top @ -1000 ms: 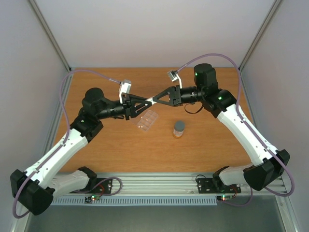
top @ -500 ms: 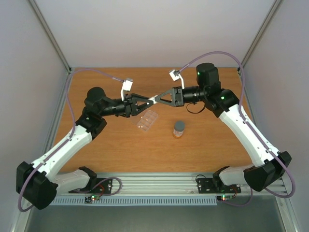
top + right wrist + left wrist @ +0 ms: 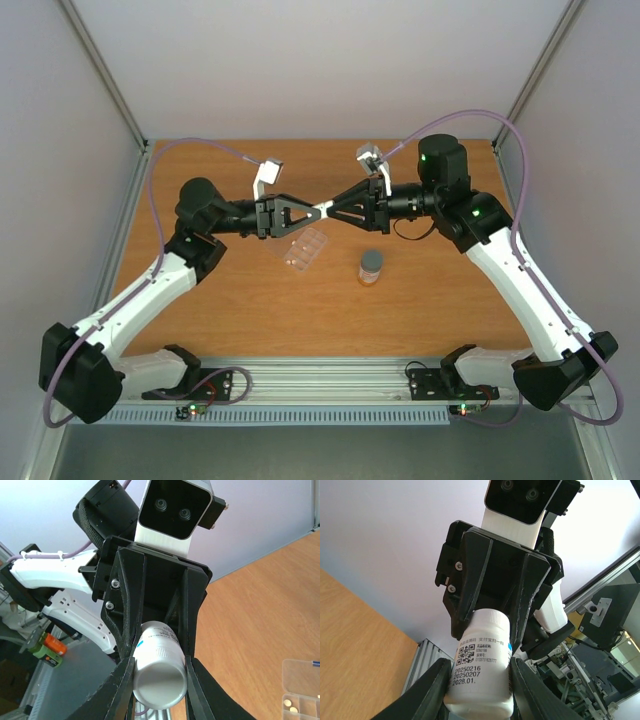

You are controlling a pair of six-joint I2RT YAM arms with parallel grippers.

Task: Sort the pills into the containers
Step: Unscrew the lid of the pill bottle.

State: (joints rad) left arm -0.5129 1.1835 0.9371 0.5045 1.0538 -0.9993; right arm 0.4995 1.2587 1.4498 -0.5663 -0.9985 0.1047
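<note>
Pills [image 3: 288, 699], pale ones, lay in cells of the clear pill box [image 3: 300, 674] on the wooden surface [image 3: 230, 290]. Near the box, a white bottle [image 3: 482, 675] was held off the surface between both hands. Its label bore a QR code and the printed lines 20250216, 20250207 and 2028.01.; smaller print was unreadable. A small bottle with a grey cap [image 3: 371, 262] stood just right of the box. Both arms reached inward, meeting mid-surface: the left hand [image 3: 307, 213] pinched one end of the bottle, the right hand [image 3: 335, 211] the other.
</note>
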